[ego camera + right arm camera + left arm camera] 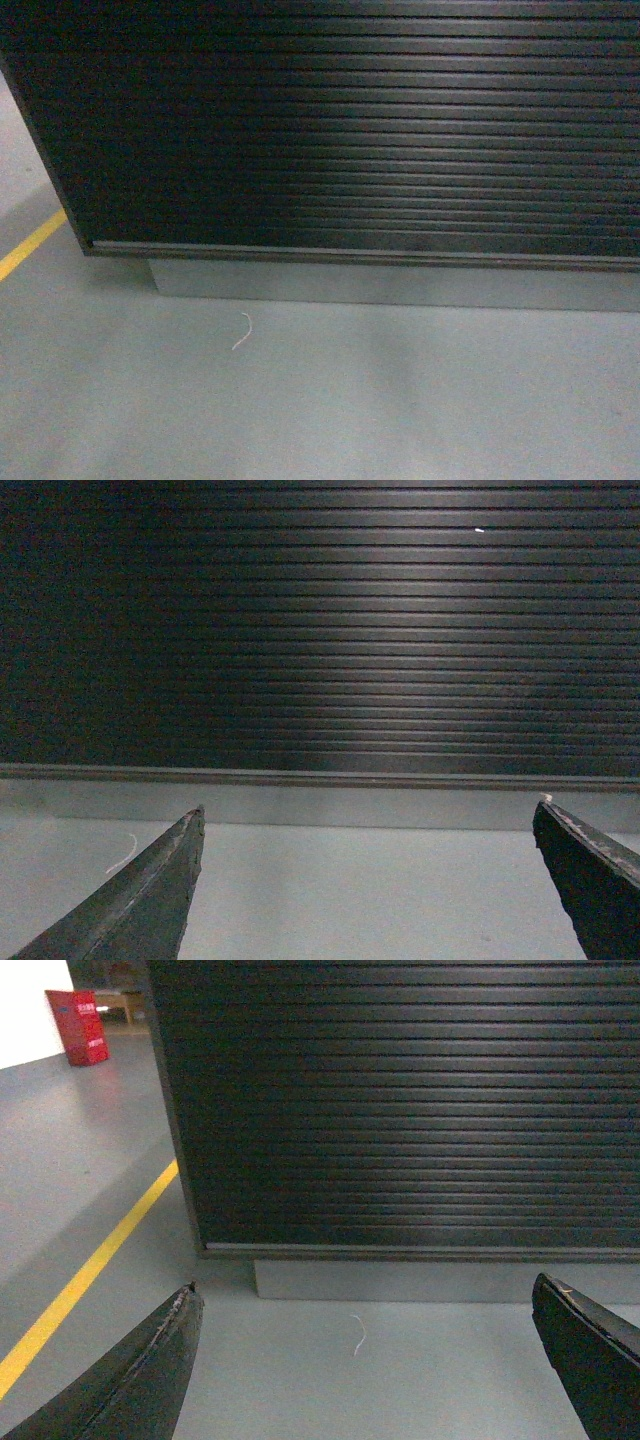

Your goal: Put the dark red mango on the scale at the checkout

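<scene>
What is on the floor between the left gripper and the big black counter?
Only a small white scrap on grey floor, seen from the left wrist, between the left gripper and the counter.

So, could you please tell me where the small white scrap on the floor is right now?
The white scrap lies on the grey floor just in front of the checkout, left of centre in the head view, near the counter's left corner and right of the yellow line.

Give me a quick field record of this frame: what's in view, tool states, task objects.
checkout: ribbed dark front panel fills all views, grey plinth below
floor: grey, yellow line at left, small white scrap near plinth
left tool: open, empty, facing the panel
right tool: open, empty, facing the panel
mango: not in view
scale: not in view
background: red box far left
</scene>
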Motion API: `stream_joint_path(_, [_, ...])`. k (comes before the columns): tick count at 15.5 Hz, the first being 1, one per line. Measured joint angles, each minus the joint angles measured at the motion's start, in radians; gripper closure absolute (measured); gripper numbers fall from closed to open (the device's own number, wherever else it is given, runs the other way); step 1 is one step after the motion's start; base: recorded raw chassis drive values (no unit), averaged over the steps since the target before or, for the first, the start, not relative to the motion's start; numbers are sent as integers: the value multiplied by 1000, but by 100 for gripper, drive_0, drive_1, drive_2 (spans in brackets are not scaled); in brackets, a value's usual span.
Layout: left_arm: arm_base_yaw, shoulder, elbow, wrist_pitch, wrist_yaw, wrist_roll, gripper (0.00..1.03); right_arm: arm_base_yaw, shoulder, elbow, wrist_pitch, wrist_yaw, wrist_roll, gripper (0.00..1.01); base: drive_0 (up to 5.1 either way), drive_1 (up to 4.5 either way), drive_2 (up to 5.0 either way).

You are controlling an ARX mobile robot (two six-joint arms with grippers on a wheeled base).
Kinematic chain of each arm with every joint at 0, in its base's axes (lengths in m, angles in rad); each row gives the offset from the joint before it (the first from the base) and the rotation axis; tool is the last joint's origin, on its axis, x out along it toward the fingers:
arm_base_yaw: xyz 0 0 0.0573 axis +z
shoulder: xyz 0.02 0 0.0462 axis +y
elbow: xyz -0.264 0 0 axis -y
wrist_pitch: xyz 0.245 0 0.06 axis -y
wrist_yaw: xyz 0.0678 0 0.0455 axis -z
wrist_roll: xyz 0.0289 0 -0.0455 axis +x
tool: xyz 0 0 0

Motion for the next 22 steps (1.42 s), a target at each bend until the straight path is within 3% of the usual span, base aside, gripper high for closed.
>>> stream_joint_path(15, [0,0,0,0,0,0,5,0,0,0,0,0,0,3,-3,425,-431])
stream_joint_path(22, [0,0,0,2,0,0,5,0,0,0,-1,0,0,3,-1,297,-299])
